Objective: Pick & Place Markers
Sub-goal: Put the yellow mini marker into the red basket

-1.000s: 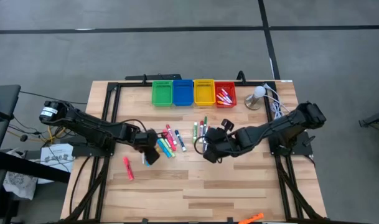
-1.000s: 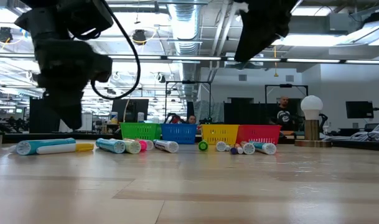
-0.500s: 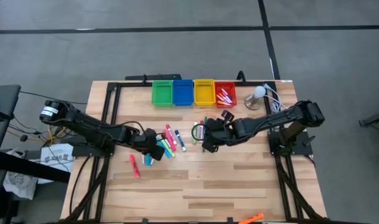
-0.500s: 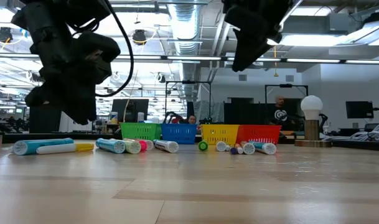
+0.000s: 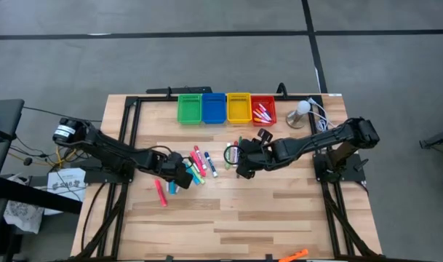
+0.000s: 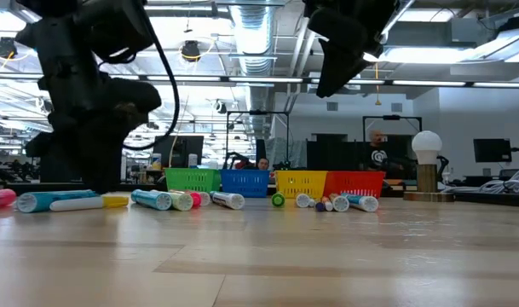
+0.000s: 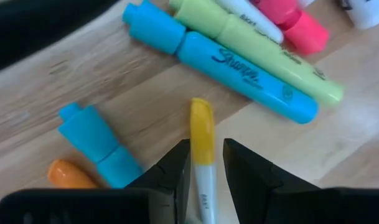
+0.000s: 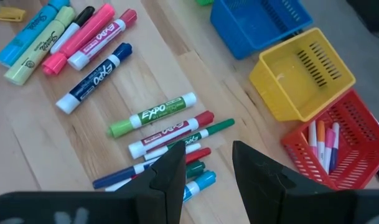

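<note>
Yellow-capped and white-barrelled, one marker [image 7: 201, 146] lies between the fingers of the left gripper [image 7: 205, 163], which stands narrow around it, low over the wooden table [image 5: 279, 211] beside a cluster of cyan, lime and pink markers [image 5: 196, 166]. A pink marker [image 5: 161, 192] lies apart nearer the front edge. The right gripper [image 8: 205, 165] hangs above a second group of markers [image 8: 167, 140], its fingers apart with nothing between them. More markers rest in the red bin [image 5: 263, 110], beside the yellow bin [image 5: 238, 108].
</note>
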You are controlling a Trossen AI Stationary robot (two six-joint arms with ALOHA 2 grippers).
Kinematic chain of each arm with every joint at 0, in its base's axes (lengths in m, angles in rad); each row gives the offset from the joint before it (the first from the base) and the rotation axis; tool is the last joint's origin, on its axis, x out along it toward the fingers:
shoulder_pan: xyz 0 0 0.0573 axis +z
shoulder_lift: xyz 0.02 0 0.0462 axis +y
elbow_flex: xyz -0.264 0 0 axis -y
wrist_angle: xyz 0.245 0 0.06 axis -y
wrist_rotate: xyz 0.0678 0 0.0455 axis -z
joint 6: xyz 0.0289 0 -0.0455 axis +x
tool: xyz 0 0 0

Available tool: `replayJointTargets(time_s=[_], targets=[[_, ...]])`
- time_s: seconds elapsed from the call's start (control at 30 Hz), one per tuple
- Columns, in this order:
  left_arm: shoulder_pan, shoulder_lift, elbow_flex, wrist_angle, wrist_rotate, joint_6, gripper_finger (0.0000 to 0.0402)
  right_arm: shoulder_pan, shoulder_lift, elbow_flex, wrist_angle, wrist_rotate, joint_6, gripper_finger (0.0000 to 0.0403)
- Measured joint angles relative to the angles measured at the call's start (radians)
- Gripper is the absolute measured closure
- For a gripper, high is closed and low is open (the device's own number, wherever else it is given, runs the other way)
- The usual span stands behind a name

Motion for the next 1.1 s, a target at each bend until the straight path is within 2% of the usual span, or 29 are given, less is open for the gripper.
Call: replayJointTargets(time_s=[0.43, 0.63, 0.93, 1.1], targets=[[-0.003, 0.112, 0.007, 0.041, -0.001, 0.001, 0.0307, 0.001, 0.000, 0.000, 0.004, 0.000, -0.002, 0.0281], [-0.003, 0.110, 0.004, 0.050, -0.007, 0.001, 0.0309, 0.003, 0.000, 0.000, 0.006, 0.000, -0.002, 0.0281], [-0.021, 0.110, 0.002, 0.083, 0.000, 0.000, 0.0361, 0.003, 0.000, 0.000, 0.032, -0.001, -0.002, 0.0281], [-0.028, 0.110, 0.001, 0.119, 0.007, -0.001, 0.0344, 0.003, 0.000, 0.000, 0.032, -0.001, -0.002, 0.0281]])
